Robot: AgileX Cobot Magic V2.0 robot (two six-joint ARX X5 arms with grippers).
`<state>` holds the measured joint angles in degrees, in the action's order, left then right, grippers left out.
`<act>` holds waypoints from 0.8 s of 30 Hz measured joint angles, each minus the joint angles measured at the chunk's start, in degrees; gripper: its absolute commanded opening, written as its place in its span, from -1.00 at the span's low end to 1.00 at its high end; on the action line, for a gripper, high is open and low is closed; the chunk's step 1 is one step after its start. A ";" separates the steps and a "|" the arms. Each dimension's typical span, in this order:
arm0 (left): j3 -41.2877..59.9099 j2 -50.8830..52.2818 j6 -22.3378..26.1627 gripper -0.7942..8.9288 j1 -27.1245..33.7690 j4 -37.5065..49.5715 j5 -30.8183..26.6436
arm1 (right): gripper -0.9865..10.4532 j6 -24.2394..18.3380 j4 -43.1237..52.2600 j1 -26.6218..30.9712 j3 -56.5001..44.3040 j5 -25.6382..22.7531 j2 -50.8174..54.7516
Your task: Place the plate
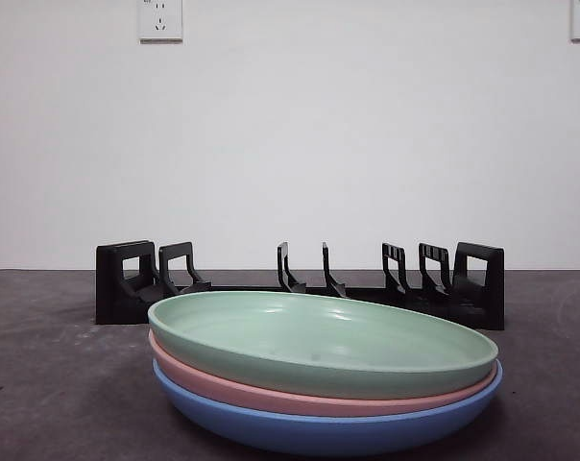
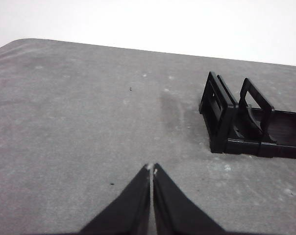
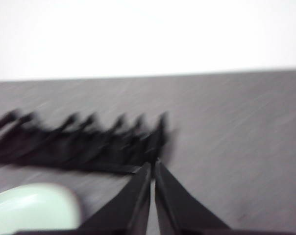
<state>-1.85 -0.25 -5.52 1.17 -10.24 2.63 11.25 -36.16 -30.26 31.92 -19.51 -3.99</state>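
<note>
We see the left gripper (image 2: 152, 170) with its jaws pressed together on nothing, hanging over bare table (image 2: 79, 122); one end of the black rack (image 2: 236, 125) lies off to one side, well apart from it. Our right gripper (image 3: 152, 166) is likewise closed and empty; its view is smeared with blur, but we make out the rack's row of posts just past the tips and a pale green plate (image 3: 33, 208) edge at the corner. In the front view neither arm shows. There we find three plates stacked on the table in front of the rack: the green plate on top, a pink plate (image 1: 300, 396) under it, a blue plate (image 1: 319, 430) at the bottom. The rack's slots hold no plate. Two sockets (image 1: 160, 19) sit high on the white wall (image 1: 290, 134).
</note>
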 measured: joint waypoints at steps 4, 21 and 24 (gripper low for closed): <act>0.00 0.00 0.00 -0.82 0.00 0.00 -0.02 | -0.80 -6.14 9.94 12.98 -10.73 8.11 3.67; 0.00 0.00 0.00 -0.82 0.00 -0.02 -0.13 | -0.80 -12.61 26.08 26.88 -30.80 19.52 3.63; 0.00 0.00 0.00 -0.82 0.00 -0.02 -0.13 | -0.80 -12.61 26.05 27.67 -30.80 19.91 3.61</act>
<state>-1.85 -0.25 -5.52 1.17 -10.26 2.50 -1.37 -10.11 -2.59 1.13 0.40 -0.38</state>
